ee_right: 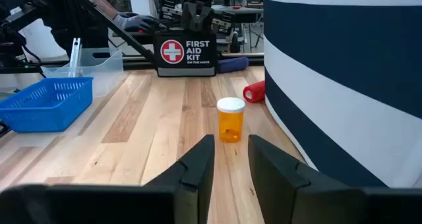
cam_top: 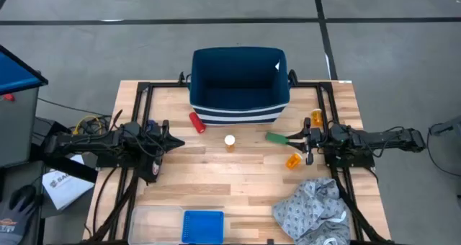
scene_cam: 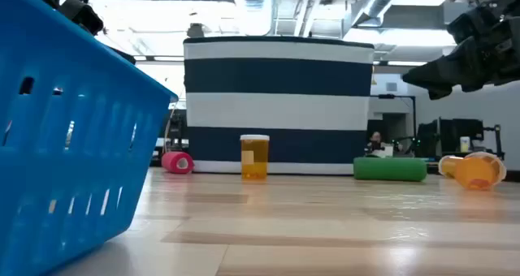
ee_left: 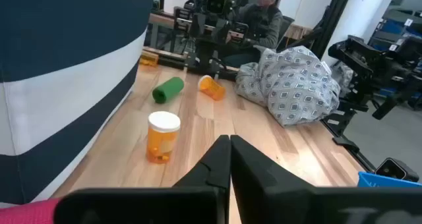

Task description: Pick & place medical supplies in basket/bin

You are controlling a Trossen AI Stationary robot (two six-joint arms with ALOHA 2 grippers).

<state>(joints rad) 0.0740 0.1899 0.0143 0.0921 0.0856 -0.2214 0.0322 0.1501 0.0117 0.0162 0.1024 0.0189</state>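
High view: light wooden slatted table. Navy fabric tub with white stripes sits at the far edge, centre. Small bright-blue rectangular plastic basket at the near edge, beside a clear plastic tray. Red cylinder lies just in front of the tub's left corner. Upright translucent orange pill bottle with white cap stands mid-table. Green cylinder lies just left of the right gripper. One white-capped orange bottle lies near that gripper, another orange bottle lies by the tub's right corner. Crumpled grey patterned cloth at near right. Left gripper hovers at mid-left, holding nothing.

Low view: basket wall fills the left (tilted in frame). Tub behind; red cylinder, capped bottle, green cylinder and a lying orange bottle in a row before it. A dark arm hangs at upper right.

Left wrist view: left gripper fingers pressed together, empty. Capped bottle ahead, green cylinder and lying bottle beyond, cloth alongside.

Right wrist view: right gripper fingers a little apart, empty. Capped bottle straight ahead, red cylinder beside the tub, basket well off, black first aid kit bag across the table.
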